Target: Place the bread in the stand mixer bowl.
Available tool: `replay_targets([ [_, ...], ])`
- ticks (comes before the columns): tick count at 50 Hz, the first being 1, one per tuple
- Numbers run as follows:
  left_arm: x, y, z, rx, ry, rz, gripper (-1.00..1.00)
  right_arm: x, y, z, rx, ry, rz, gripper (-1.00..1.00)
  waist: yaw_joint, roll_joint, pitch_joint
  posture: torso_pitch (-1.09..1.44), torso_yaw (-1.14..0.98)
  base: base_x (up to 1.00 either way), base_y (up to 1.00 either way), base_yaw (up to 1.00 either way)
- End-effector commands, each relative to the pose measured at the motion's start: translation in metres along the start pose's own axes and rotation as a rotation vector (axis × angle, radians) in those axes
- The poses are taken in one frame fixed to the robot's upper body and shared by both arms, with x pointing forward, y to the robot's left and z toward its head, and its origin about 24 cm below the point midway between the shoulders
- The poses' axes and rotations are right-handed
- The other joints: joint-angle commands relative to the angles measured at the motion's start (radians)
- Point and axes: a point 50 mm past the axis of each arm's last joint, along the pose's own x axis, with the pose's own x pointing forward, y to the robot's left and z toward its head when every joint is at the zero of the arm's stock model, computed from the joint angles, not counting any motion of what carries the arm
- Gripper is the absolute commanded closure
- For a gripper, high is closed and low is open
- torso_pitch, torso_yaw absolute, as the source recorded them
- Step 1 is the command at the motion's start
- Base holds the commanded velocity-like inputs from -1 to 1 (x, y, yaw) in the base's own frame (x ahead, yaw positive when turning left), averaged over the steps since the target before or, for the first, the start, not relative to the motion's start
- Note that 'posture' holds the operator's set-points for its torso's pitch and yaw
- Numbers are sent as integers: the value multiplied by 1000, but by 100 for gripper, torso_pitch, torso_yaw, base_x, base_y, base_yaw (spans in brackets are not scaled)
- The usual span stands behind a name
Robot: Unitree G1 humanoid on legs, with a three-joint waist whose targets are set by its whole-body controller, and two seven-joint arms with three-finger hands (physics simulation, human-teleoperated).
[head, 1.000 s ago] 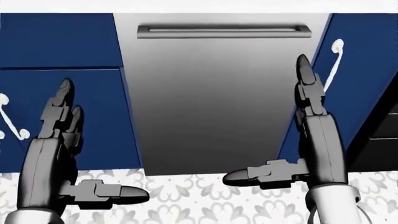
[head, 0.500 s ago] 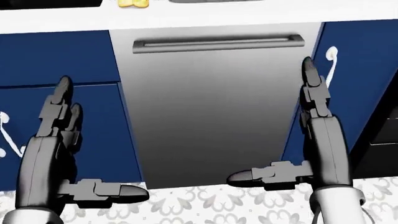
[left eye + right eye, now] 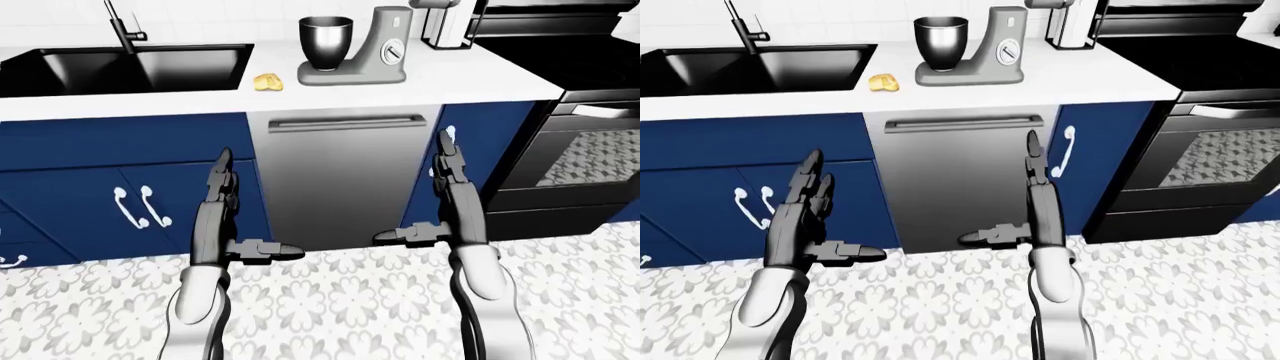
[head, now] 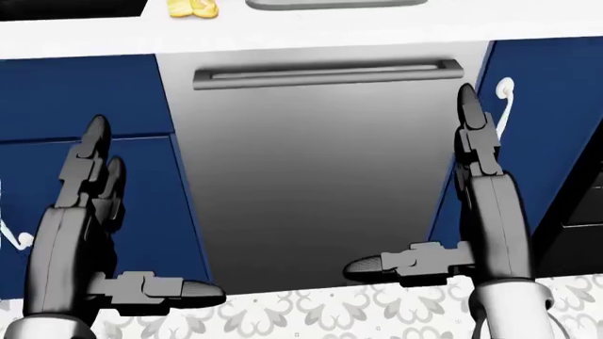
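Note:
The bread [image 3: 267, 82] is a small yellow piece on the white counter [image 3: 200, 94], just left of the grey stand mixer [image 3: 380, 52] and its steel bowl [image 3: 325, 42]. It also shows at the top edge of the head view [image 4: 193, 8]. My left hand [image 3: 225, 214] and right hand [image 3: 440, 199] are both open and empty, fingers pointing up, held low before the steel dishwasher door [image 3: 340, 172], well below the counter.
A black sink [image 3: 120, 67] with a faucet lies left of the bread. A black oven range [image 3: 570, 120] stands at the right. Blue cabinets [image 3: 120, 187] with white handles flank the dishwasher. The floor [image 3: 330, 300] is patterned tile.
The head view has shifted upward: the dishwasher handle and counter edge sit lower in the picture, and the bread has come into view at the top. Both hands stay open.

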Motion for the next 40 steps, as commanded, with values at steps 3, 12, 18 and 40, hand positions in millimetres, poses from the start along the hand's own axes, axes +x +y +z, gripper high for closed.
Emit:
replay_targets([
  [3,1,-2,14,-4,-82,-11,-100,1,-4,13,-6,-75,-20,-100,-1,-61,-26,0,0,14,0,0],
  [12,0,-3,14,-4,-81,-12,-100,1,-4,13,-7,-75,-22,-100,-17,6,-2,0,0,14,0,0],
  [18,0,-2,15,-5,-81,-11,-100,1,-4,13,-7,-75,-23,-100,-11,73,-15,0,0,14,0,0],
  [40,1,-2,16,-2,-83,-11,-100,-1,-5,14,-6,-76,-26,-100,-23,49,-5,0,0,14,0,0],
])
